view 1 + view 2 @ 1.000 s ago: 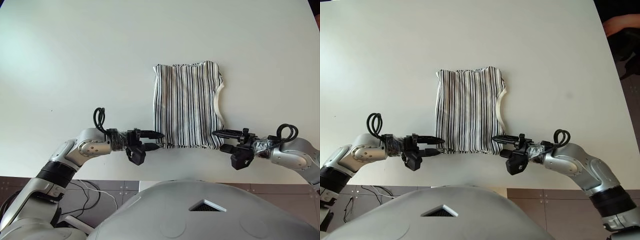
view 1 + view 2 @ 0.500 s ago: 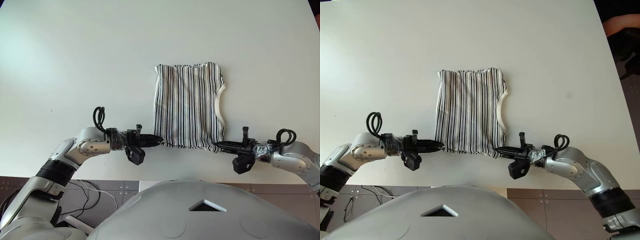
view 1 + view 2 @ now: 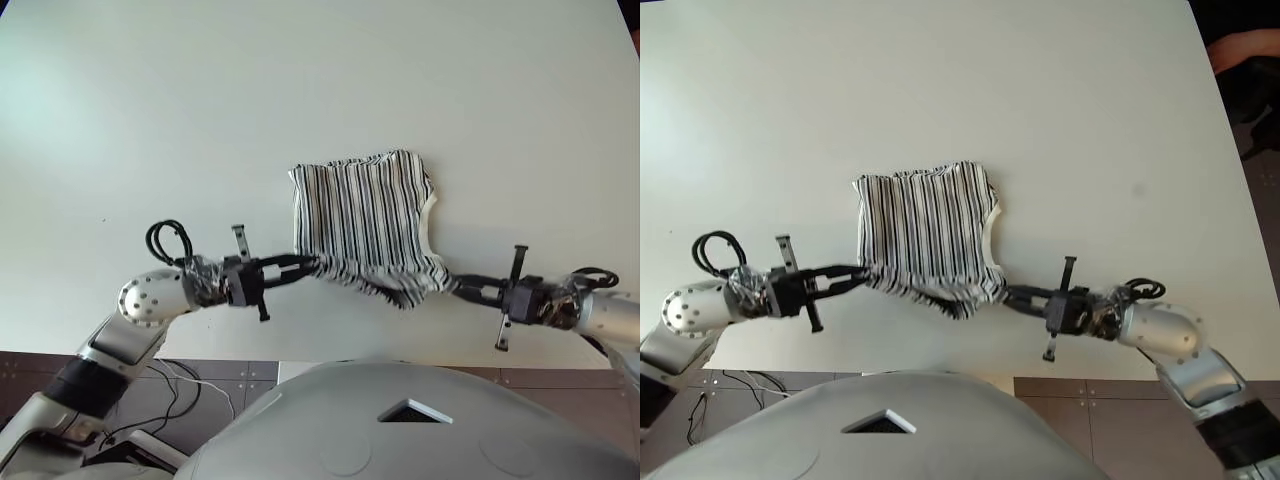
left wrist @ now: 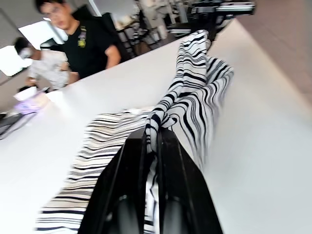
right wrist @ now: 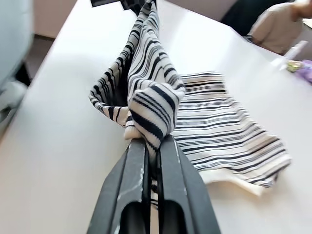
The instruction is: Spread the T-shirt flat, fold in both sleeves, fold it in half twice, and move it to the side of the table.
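A black-and-white striped T-shirt (image 3: 365,205) lies folded on the white table (image 3: 200,120), its near edge lifted and sagging between my two grippers. My left gripper (image 3: 308,266) is shut on the near left corner, the cloth pinched between its fingers (image 4: 127,161). At the near right corner my right gripper (image 3: 452,284) is shut on the cloth too, its fingers (image 5: 136,165) clamping a bunched fold of the T-shirt (image 5: 151,105). The far part of the T-shirt (image 3: 930,205) still rests on the table.
The table's near edge (image 3: 330,355) runs just below both grippers. Open white table surface extends to the left, right and far side of the shirt.
Both grippers have shut on the shirt's near corners and lifted them. The near edge now hangs above the table and the shirt has shortened and shifted slightly left.
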`<action>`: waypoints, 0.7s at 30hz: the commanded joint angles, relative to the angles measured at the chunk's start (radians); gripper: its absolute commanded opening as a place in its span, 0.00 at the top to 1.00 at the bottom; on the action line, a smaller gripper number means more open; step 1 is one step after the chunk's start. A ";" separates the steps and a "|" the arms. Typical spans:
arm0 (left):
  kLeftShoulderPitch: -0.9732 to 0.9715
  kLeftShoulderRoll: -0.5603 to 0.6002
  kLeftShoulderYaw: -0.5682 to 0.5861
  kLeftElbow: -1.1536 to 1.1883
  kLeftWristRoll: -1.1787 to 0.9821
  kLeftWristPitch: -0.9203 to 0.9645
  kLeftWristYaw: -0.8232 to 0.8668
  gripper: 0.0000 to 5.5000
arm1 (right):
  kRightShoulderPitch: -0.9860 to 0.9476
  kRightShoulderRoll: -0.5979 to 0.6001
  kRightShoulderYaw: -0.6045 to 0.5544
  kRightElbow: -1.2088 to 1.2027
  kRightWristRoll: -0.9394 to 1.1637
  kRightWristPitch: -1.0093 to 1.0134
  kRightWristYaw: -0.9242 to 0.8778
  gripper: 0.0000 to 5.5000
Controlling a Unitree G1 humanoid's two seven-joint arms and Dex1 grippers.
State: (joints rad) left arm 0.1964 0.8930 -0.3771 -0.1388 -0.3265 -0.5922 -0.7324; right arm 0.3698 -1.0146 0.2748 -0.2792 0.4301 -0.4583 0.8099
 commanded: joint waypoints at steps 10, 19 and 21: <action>-0.183 -0.239 0.113 0.321 0.362 0.174 0.205 0.98 | -0.481 0.412 -0.016 0.239 -0.079 0.490 -0.226 0.98; -0.286 -0.323 0.170 0.340 0.397 0.217 0.251 0.98 | -0.641 0.583 -0.034 0.566 -0.302 0.494 -0.341 0.98; -0.326 -0.335 0.166 0.393 0.461 0.234 0.292 0.98 | -0.658 0.607 -0.031 0.627 -0.346 0.467 -0.359 0.98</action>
State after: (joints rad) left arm -0.0900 0.5566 -0.2311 0.2014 0.0754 -0.3874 -0.4840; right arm -0.2635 -0.4167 0.2595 0.2930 0.1220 0.0224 0.4837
